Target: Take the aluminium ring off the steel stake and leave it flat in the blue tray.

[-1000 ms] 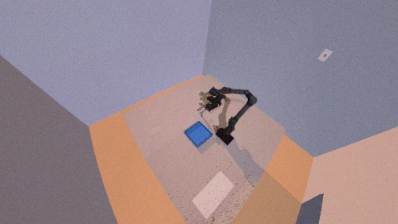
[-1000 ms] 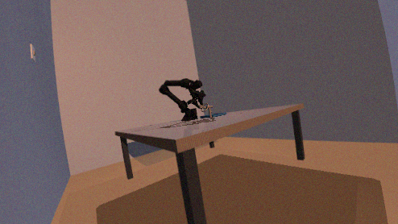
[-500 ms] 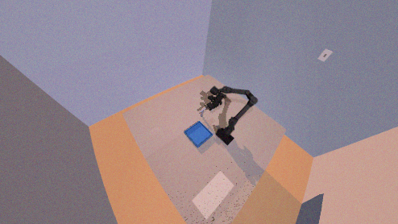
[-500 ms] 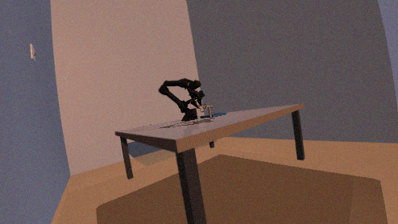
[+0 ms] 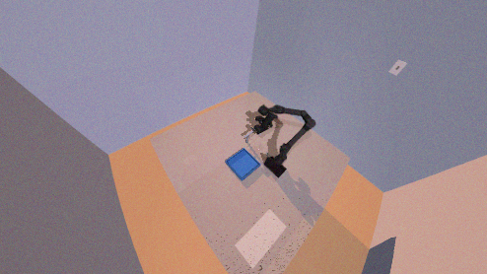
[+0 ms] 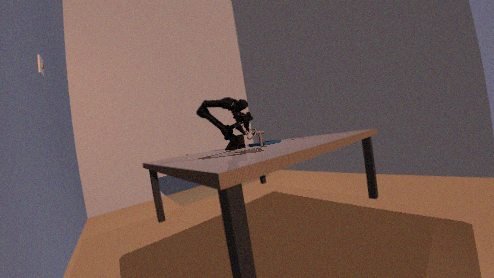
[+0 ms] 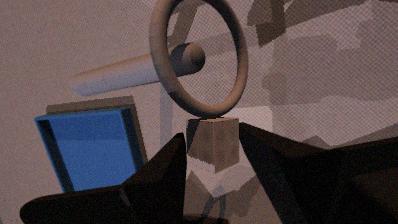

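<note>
Wrist view | blue tray (image 5: 243, 164) (image 6: 272, 142) (image 7: 95, 150) left, unfilled | cross-bar (image 5: 247, 140) (image 6: 258, 132) (image 7: 120, 74) tip seen through upright ring (image 5: 249, 133) (image 6: 250, 137) (image 7: 243, 60); threading unclear | gripper (image 5: 256, 131) (image 6: 248, 129) (image 7: 210, 133) clamped on its tab (image 7: 212, 142) | step, probably: unthreading | next: clear tip, carry trayward, lay flat

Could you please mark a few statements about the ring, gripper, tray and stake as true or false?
1. The gripper is shut on the ring's tab. True.
2. The ring lies flat in the blue tray. False: it is held up outside it.
3. The stake lies on its side. False: it stands upright.
4. The wrist view shows the tray left of the ring. True.
</note>
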You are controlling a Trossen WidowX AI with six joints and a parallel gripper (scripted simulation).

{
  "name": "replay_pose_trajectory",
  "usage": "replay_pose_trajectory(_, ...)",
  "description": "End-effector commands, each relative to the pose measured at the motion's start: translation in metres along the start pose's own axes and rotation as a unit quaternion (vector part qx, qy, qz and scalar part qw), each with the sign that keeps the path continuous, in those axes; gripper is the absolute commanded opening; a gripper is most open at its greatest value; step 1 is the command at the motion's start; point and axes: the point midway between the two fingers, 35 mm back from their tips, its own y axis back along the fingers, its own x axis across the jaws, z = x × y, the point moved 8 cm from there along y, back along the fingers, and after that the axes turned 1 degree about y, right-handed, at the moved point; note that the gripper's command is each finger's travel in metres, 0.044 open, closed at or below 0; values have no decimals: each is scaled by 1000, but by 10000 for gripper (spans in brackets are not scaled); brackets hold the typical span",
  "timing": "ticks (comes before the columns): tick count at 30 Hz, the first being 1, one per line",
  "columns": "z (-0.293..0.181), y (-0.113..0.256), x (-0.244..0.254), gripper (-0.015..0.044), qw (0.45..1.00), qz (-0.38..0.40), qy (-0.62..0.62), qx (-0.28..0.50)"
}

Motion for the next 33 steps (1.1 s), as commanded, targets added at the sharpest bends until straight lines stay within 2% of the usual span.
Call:
replay_pose_trajectory(1,0,2,-3,0,1000,2,1,-1)
replay_pose_trajectory(33,4,18,-16,0,1000,3,1,0)
